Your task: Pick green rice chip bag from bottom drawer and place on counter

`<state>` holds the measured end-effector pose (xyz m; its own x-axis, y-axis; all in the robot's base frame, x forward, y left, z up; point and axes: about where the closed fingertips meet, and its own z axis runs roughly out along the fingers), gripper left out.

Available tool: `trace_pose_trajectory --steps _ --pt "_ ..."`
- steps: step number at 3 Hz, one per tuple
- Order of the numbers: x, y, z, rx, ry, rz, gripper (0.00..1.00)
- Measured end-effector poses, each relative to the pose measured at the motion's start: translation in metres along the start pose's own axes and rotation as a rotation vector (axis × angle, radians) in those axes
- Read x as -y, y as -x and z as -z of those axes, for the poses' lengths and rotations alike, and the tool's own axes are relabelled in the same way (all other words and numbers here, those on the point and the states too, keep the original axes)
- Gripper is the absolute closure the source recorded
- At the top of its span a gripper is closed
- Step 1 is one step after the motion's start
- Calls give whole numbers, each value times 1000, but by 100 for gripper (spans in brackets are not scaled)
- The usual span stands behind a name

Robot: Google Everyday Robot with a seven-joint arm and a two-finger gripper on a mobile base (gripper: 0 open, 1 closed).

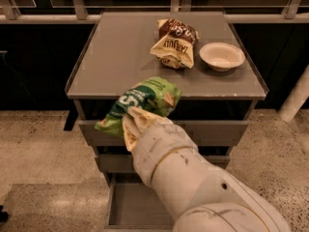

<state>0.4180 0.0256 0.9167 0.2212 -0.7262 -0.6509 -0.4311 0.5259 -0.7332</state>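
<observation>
The pick looks done: the green rice chip bag (145, 99) is out of the open bottom drawer (140, 208) and held in the air at the counter's (120, 47) near edge, not yet set down. The gripper (131, 122) is clamped on the bag's lower near part, the bag sticking up and far of it.

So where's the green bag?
The gripper holds the green rice chip bag in the air, just in front of the counter, above the open bottom drawer.
</observation>
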Motion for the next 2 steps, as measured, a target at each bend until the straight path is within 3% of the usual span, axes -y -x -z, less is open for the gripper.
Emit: trace_pose_trajectory --steps 1,2 --pt "26 23 -5 80 -11 7 100" --pt "71 -24 -5 129 -59 -91 100"
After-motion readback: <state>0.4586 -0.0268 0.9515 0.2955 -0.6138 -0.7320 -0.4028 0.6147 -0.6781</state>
